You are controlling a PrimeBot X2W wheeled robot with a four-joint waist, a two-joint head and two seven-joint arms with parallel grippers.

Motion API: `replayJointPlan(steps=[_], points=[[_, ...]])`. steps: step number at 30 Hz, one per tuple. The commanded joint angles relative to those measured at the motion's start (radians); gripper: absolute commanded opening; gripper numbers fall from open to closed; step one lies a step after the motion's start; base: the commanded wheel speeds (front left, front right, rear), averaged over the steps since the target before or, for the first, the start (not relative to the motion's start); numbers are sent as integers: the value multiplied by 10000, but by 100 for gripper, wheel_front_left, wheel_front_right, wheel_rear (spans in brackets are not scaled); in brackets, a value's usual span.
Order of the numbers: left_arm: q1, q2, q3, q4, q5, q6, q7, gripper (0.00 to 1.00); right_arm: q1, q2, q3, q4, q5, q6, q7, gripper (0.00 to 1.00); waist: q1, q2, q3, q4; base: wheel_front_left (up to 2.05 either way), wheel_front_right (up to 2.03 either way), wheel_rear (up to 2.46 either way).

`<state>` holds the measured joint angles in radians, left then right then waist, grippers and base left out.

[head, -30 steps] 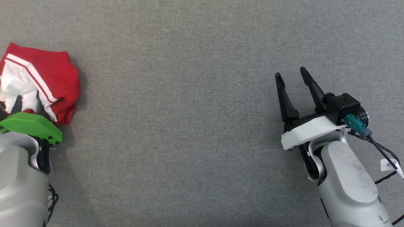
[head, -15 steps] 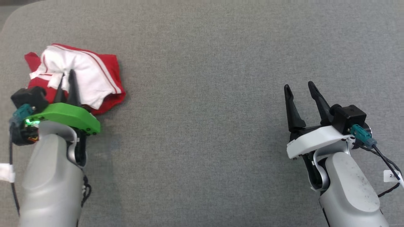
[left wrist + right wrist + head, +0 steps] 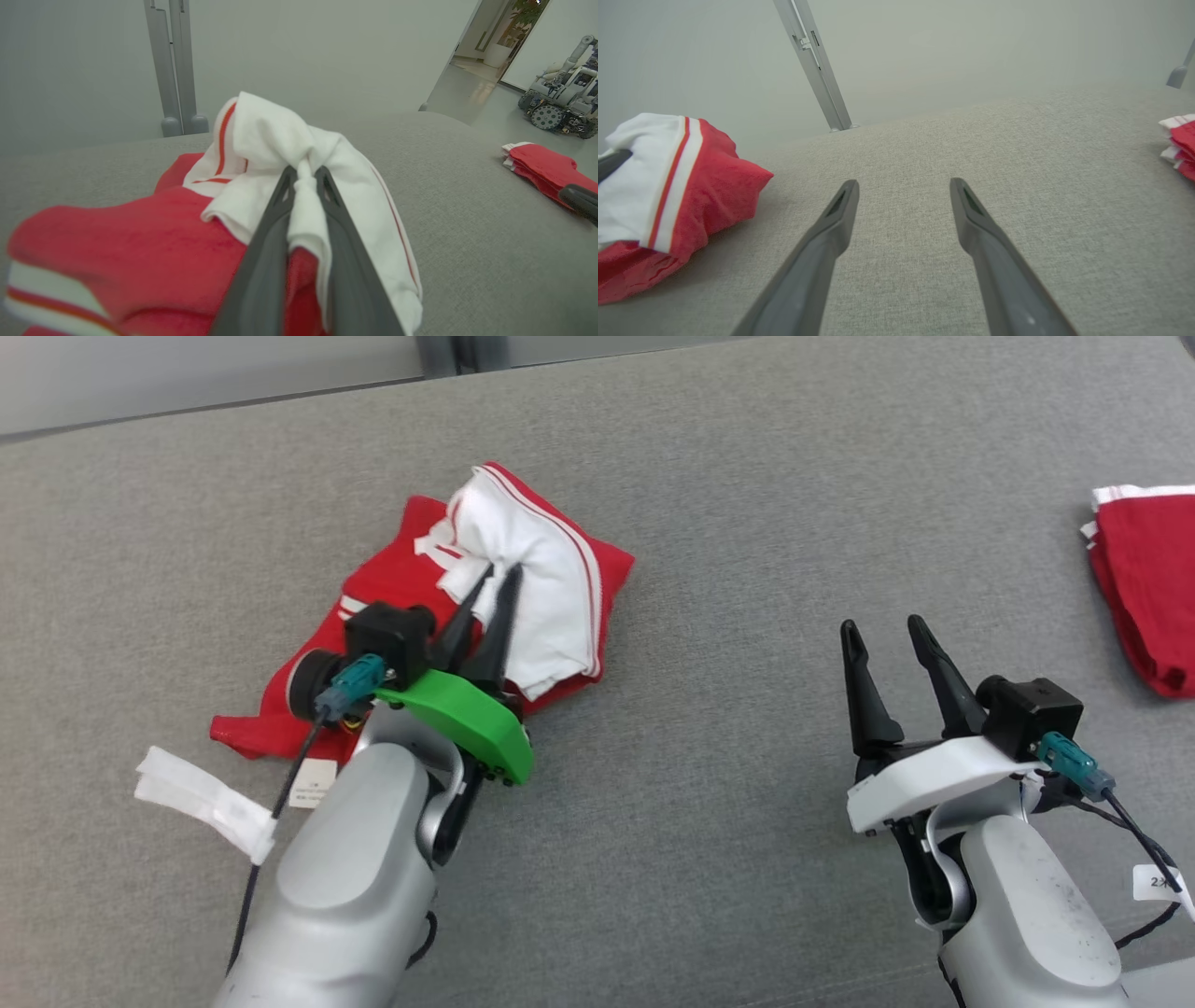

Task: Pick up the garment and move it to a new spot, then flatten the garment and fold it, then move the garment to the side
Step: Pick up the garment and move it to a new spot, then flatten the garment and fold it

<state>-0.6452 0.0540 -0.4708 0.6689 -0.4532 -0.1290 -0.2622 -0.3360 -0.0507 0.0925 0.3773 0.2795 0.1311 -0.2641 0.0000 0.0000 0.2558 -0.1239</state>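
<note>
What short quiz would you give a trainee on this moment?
1. True or false: the left claw is shut on a white fold of the garment.
2. Pick one. The right claw is: A) gripping the garment; B) open and holding nothing; C) shut on a towel.
3. Short answer: in the head view, what lies at the far right of the table?

Key:
1. True.
2. B.
3. A second red cloth with white trim.
</note>
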Motion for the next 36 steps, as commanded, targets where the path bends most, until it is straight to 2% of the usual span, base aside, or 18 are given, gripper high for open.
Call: replayJointPlan(steps=[1,5,6,7,8,12,16,19,24,27,31,36], points=[[128,21,-335,-94,-216,-30,-33,0,122,-5,75,5,73,-5,-3,100,0,0,-217,-820,0,0,0],[469,-3,-1402,-352,-819,-19,-32,0,210,1,257,15,217,-5,-3,100,0,0,-244,-1209,0,0,0],[494,2,-1513,-460,-893,64,-34,4,227,-5,284,8,253,-5,-2,100,0,0,-237,-1254,0,0,0],[540,6,-1588,-546,-865,237,-34,45,243,-5,308,-6,268,-5,-2,100,0,0,-224,-1282,0,0,0],[626,5,-1626,-576,-778,368,-32,100,259,-3,358,-10,288,-5,-2,100,0,0,-213,-1292,0,0,0],[1111,4,-1227,-734,-533,929,-20,100,297,3,639,-72,312,-5,-2,100,0,0,-201,-1108,0,0,0],[1694,-3,-348,-1076,-146,1234,-20,100,328,2,1053,-198,120,-5,-2,100,0,0,-206,-646,0,0,0],[2337,-7,537,-1552,107,1385,-20,100,364,1,1806,-211,-94,-5,-2,100,0,0,-284,-198,0,0,0],[3575,-11,1807,-2297,504,1374,-19,100,386,-19,3162,-156,-443,-5,-2,100,0,0,-485,500,0,0,0],[4154,-17,2297,-2489,634,1308,-21,100,446,-20,3625,21,-750,-5,-2,100,0,0,-594,836,0,0,0],[4581,-17,2702,-2757,446,1205,-21,100,303,-26,3554,447,-1459,-5,-2,100,0,0,-682,1208,0,0,0],[4842,-16,2798,-3164,383,1175,-21,100,333,-19,2779,893,-2256,-5,-2,100,0,0,-680,1517,0,0,0]])
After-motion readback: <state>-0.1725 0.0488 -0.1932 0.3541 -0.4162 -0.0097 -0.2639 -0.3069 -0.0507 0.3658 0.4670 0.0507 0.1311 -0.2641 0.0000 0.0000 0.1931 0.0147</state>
